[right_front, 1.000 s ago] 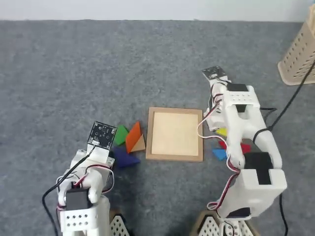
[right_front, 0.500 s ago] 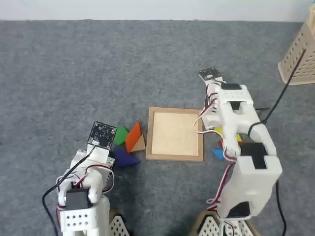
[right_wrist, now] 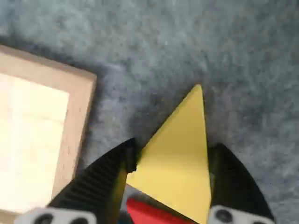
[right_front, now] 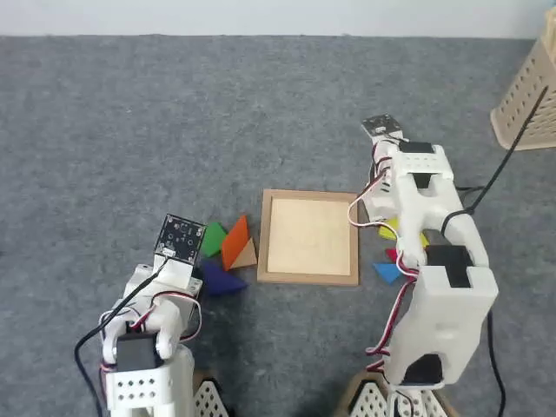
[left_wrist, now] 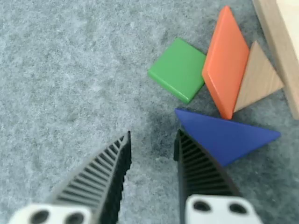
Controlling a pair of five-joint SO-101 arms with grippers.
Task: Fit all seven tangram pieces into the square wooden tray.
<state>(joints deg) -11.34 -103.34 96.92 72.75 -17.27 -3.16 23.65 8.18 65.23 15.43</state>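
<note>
Beside wooden tray (right_wrist: 77,88), right hand (right_wrist: 172,150) part open, straddling yellow triangle (right_wrist: 180,156).

Tray (right_front: 309,276) of pale unfinished wood, tangram pieces (left_wrist: 225,60) smooth matt painted, carpet (right_front: 130,130) rough grey pile, gripper fingers (left_wrist: 112,172) ribbed black plastic.

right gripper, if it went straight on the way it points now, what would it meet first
The yellow triangle, lying on the carpet between the right gripper's open fingers. How near it is, the right wrist view cannot settle.
</note>
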